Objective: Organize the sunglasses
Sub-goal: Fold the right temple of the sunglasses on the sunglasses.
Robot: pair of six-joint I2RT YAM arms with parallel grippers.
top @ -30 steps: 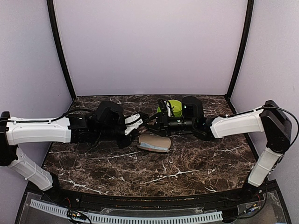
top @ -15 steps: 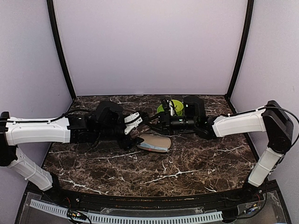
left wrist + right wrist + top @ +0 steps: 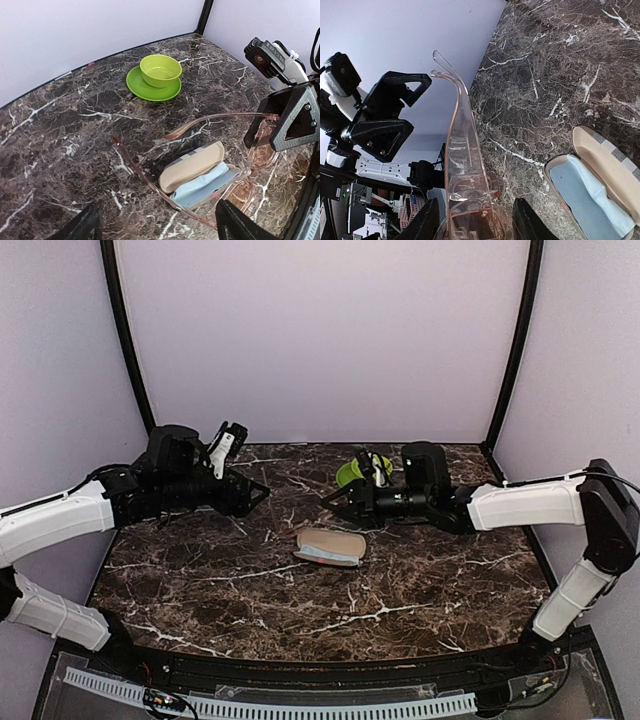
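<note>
The sunglasses (image 3: 260, 150) have a clear pinkish frame, and both temples are unfolded toward the left wrist camera. My right gripper (image 3: 477, 222) is shut on their front, holding the sunglasses (image 3: 465, 145) in the air above the table. In the top view the right gripper (image 3: 338, 502) hovers just behind the open case (image 3: 330, 547). The case is beige with a blue cloth (image 3: 210, 185) inside. My left gripper (image 3: 250, 490) stands open and empty, well to the left of the glasses. Its black fingers (image 3: 80, 227) frame the bottom of the left wrist view.
A green bowl (image 3: 368, 466) sits on a green plate (image 3: 145, 90) at the back of the marble table, behind the right gripper. Purple walls and black posts enclose the table on three sides.
My left gripper opened, let go of the sunglasses and drew back to the left and rear. The right gripper kept its hold and shifted slightly right and back.
</note>
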